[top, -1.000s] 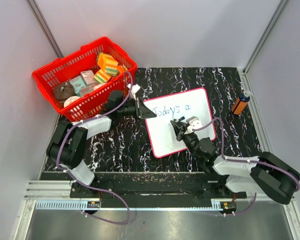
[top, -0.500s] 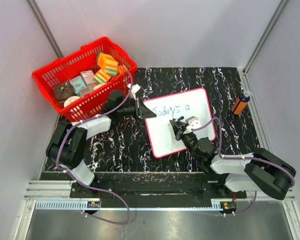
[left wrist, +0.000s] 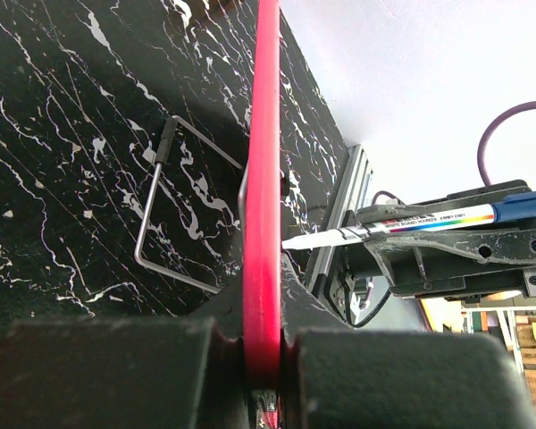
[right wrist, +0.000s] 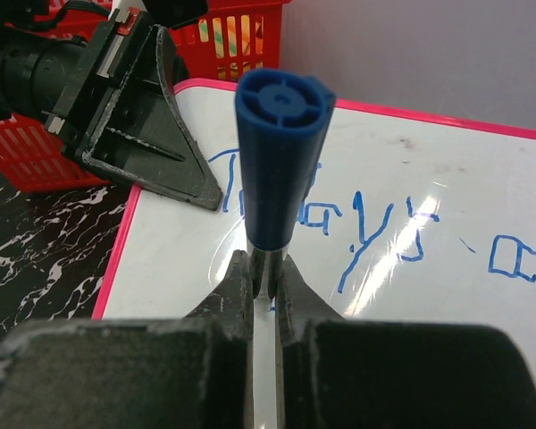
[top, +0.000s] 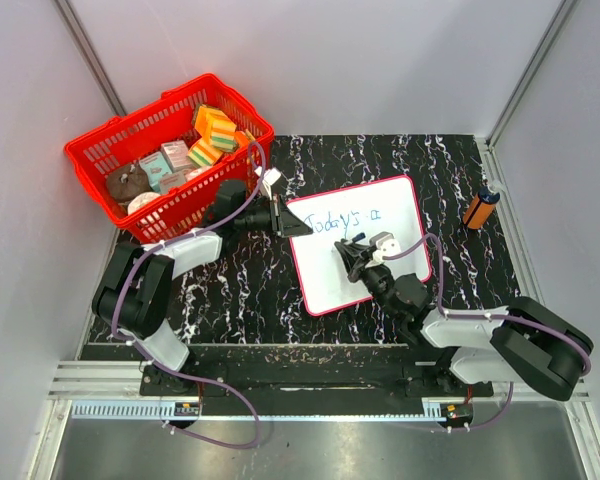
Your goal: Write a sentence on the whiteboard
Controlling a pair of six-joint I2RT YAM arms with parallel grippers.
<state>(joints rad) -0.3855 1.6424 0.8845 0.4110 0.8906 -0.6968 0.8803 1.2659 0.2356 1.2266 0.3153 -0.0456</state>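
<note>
1. The left arm stretches from its base away and to the right, with the wrist held low.
2. The left gripper is pinched tight on the whiteboard rim at the far left corner.
3. The right arm is folded at the elbow out to the right, and its forearm runs back leftward.
4. The right gripper clamps a marker and seems to be held about level, though that is hard to judge from above.

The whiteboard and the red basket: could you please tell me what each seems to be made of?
The whiteboard looks like a smooth, glossy coated panel, since glare streaks show across its white face; its pink rim seems to be plastic. The red basket appears to be moulded plastic, slightly shiny, judging by its uniform colour and open lattice walls.
</note>
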